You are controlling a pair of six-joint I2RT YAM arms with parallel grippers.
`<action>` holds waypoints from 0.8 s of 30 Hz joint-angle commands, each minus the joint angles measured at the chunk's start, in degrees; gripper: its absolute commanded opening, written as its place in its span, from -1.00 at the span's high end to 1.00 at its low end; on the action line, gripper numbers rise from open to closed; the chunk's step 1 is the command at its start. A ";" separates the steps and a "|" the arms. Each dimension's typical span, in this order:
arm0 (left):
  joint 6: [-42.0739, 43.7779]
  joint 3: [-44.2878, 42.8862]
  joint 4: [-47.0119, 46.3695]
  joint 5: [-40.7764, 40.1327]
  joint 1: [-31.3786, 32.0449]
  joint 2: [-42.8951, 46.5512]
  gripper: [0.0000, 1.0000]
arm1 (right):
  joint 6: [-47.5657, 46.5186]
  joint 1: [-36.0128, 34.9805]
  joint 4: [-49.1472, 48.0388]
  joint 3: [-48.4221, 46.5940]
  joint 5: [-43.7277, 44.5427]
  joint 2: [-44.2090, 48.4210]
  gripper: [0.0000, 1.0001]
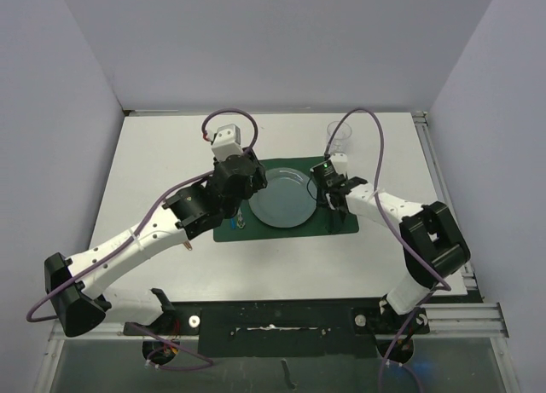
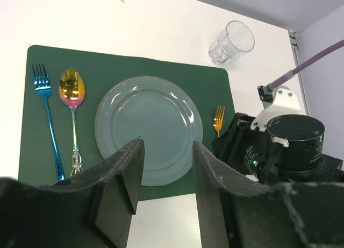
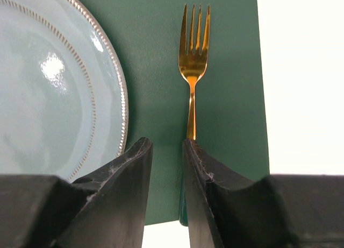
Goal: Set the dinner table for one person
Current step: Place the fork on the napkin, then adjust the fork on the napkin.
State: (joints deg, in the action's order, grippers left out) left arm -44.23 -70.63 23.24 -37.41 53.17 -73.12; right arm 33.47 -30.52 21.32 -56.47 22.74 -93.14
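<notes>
**Figure.** Place setting on the dinner table (image 1: 171, 163), overhead and wrist views. The table is a broad, flat, white top filling the overhead frame from the arm bases at the bottom to the back wall. It is judged stiff, heavy and fixed: a surface to set things down on, not a thing to grasp. What calls for a grip is the cutlery. The gold fork (image 3: 193, 70) looks thin, hard, light and smooth, and is probably best pinched across its narrow handle, not the tines. A dark green placemat (image 1: 339, 228) lies at frame centre and carries a grey-blue plate (image 1: 281, 199). A clear glass (image 1: 339, 137) stands on bare table beyond the mat's upper right corner. In the left wrist view a blue fork (image 2: 45, 113) and an iridescent spoon (image 2: 71, 92) lie side by side left of the plate, with the gold fork to its right. The left gripper (image 2: 164, 151) hangs high by the plate's upper left edge, jaws released and empty, with the table beneath and apart from them. The right gripper (image 3: 167, 146) stands over the mat's right strip, jaws parted narrowly with mat showing between them. The fork handle runs down the frame and vanishes behind the tip of the right-hand finger, so nothing is seen pinched. Whether the fingertips touch the mat cannot be told
</notes>
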 commanded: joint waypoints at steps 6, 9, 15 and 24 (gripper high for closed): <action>0.75 0.17 0.57 -3.41 0.01 1.35 0.22 | -0.36 -0.02 1.47 -5.00 6.61 -4.22 0.39; 0.81 0.40 1.02 -4.40 0.01 1.98 0.21 | 0.03 0.32 1.70 -5.23 7.04 -5.12 0.39; 0.80 0.48 1.80 -5.50 0.01 2.49 0.21 | 0.51 1.14 1.45 -5.27 6.70 -6.23 0.39; 0.80 0.50 1.62 -5.85 0.01 2.50 0.21 | 0.76 1.97 0.91 -4.79 6.51 -7.50 0.47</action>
State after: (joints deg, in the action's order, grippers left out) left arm -44.21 -70.00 25.54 -41.60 53.17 -72.73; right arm 33.52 -29.21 23.64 -59.86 27.51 -100.73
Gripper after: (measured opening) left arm 0.393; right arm 0.278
